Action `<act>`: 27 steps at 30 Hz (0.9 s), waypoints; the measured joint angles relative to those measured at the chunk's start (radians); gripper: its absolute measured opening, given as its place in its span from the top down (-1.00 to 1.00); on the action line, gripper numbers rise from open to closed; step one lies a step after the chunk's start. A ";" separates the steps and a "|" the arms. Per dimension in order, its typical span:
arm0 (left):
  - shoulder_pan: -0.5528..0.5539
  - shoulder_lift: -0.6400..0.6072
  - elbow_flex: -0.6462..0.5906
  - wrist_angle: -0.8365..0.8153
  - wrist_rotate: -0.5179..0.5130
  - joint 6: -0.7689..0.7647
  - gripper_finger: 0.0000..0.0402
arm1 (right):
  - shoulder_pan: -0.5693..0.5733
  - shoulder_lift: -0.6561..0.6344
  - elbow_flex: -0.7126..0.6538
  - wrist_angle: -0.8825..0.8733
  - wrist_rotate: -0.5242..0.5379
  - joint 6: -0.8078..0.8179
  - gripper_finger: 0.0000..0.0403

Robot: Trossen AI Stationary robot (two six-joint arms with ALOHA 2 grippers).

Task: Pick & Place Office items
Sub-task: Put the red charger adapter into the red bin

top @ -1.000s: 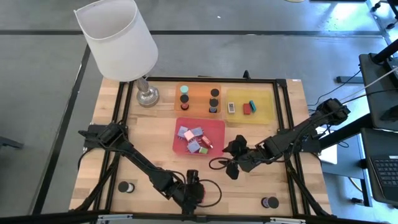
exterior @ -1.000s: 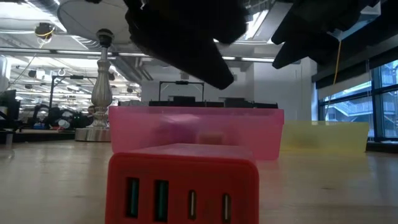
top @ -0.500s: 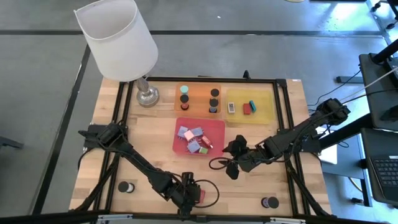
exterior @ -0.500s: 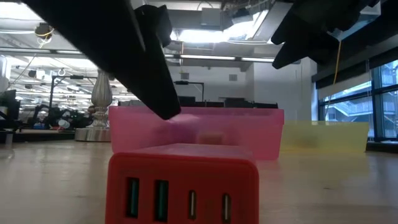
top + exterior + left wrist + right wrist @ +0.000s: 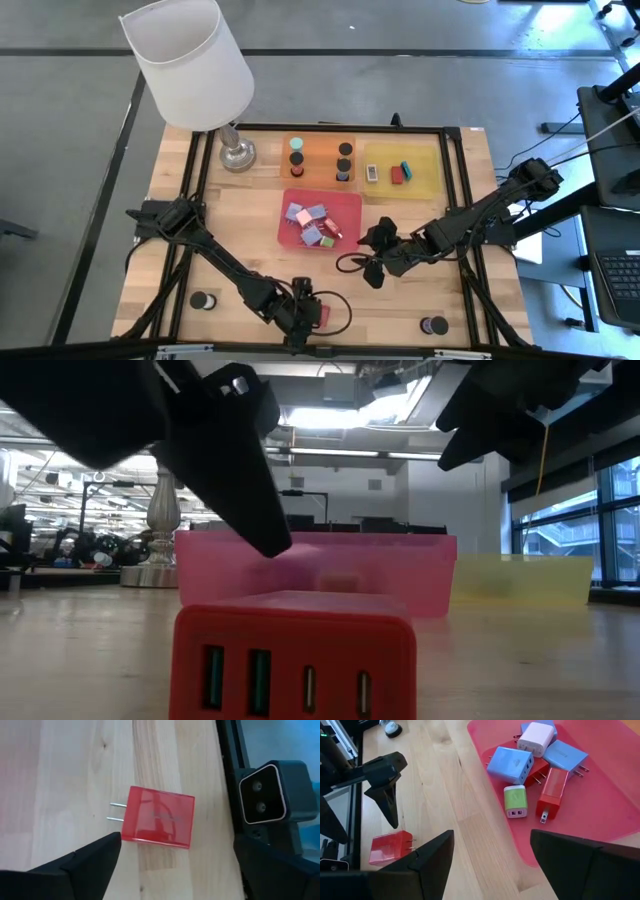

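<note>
A red charger block (image 5: 157, 817) lies flat on the wood near the table's front edge (image 5: 321, 314), its two prongs pointing sideways. My left gripper (image 5: 177, 840) hangs open just above it, one finger on each side, touching nothing; in the low view one fingertip (image 5: 272, 542) stands clear above the block (image 5: 295, 655). My right gripper (image 5: 367, 258) waits open by the near right corner of the red tray (image 5: 347, 205). In that tray (image 5: 600, 800) lie several chargers, lavender-blue, pink, green and red.
At the back stand an orange tray (image 5: 320, 150) with black cylinders and a yellow tray (image 5: 428, 160) with small flat pieces. A white-shaded lamp (image 5: 190, 60) stands far left. Loose black cylinders (image 5: 203, 300) (image 5: 433, 325) sit near the front. A camera housing (image 5: 272, 790) sits at the front rail.
My left gripper has tipped and swung a little toward the table's left, uncovering the red charger block. The block has stayed lying in the same place on the wood.
</note>
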 joint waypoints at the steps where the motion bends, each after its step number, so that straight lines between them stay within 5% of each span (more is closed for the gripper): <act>1: 0.000 0.000 0.000 0.000 -0.004 0.008 -0.93 | 0.000 0.000 0.000 0.000 0.000 0.000 -0.31; 27: 0.044 0.075 0.001 0.057 0.019 0.012 -0.87 | 0.000 0.000 0.000 0.007 -0.026 0.000 -0.31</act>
